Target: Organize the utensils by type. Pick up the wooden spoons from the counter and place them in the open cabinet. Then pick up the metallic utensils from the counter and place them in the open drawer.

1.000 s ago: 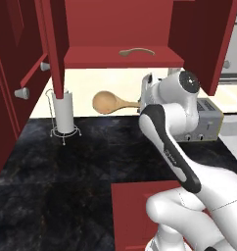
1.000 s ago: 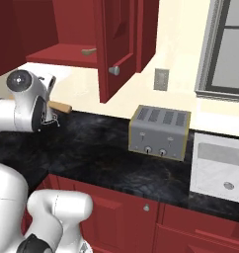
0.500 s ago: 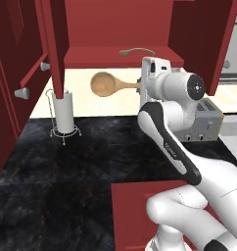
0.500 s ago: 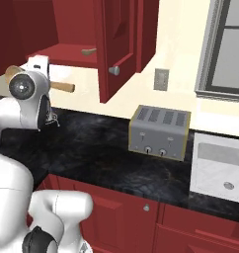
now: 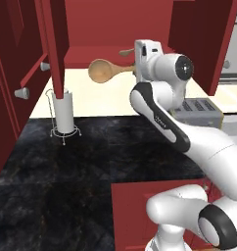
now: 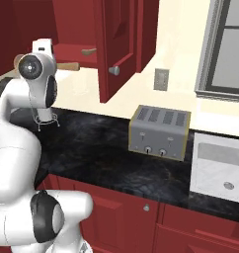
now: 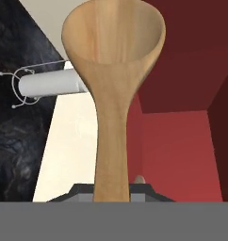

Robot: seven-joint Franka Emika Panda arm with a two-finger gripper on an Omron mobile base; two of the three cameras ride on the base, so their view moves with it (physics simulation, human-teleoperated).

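gripper (image 5: 136, 66) grasping wooden spoon (image 5: 105, 70), raised beside open cabinet (image 5: 106, 53); not shelved yet, metal utensils pending.

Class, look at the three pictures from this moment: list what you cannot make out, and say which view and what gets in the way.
- Gripper fingertips: hand view, covered by the wooden spoon handle.
- Wooden spoon's bowl: right base view, hidden behind the robot's wrist.
- Open drawer inside: left base view, blocked by the arm.
- Thing lying on the open cabinet shelf: right base view, too small to identify.

gripper (image 5: 136, 67) has raised wooden spoon (image 5: 105, 70) to open cabinet (image 5: 118, 54) shelf height
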